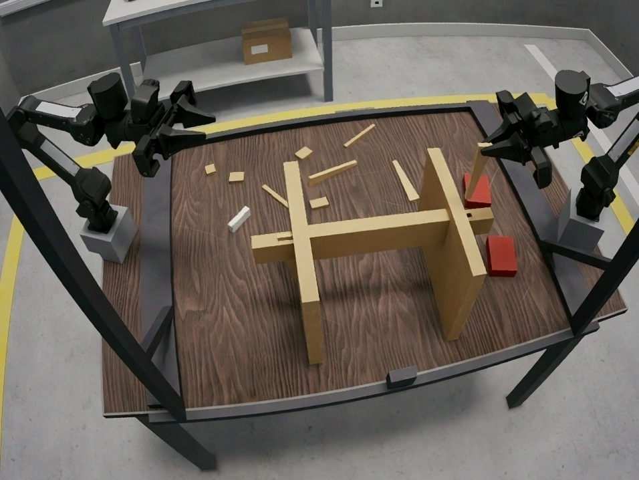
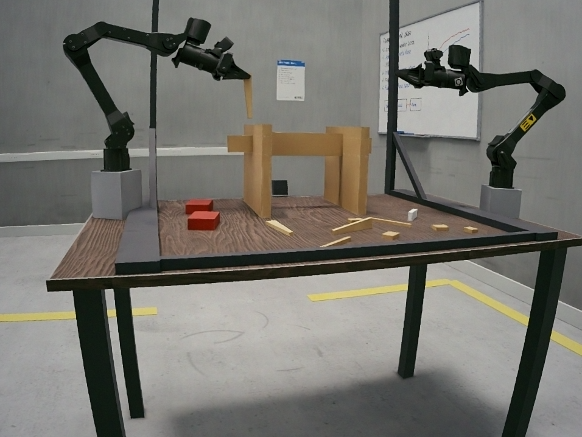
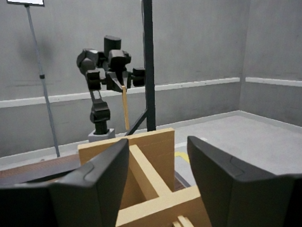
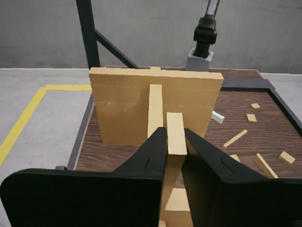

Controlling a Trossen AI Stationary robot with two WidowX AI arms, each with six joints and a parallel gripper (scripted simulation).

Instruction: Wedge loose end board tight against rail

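Note:
A wooden rail (image 1: 371,229) runs through two upright end boards that stand on the table. The left board (image 1: 302,243) has a wedge (image 1: 284,236) in the slot at its end of the rail. The right board (image 1: 452,227) stands beside an open slot (image 1: 468,212) in the rail's other end. My right gripper (image 1: 485,147) is shut on a long wooden wedge (image 1: 477,170) that hangs down, high above that end; it also shows in the right wrist view (image 4: 176,133) and in the exterior view (image 2: 248,96). My left gripper (image 1: 193,126) is open and empty, high over the table's far left corner.
Two red blocks (image 1: 477,190) (image 1: 500,255) lie on the table beside the rail's open end. Spare wedges (image 1: 405,179) (image 1: 331,172), small wooden blocks (image 1: 236,176) and a white block (image 1: 238,218) lie behind the rail. Dark frame posts (image 2: 392,94) rise at the table's sides.

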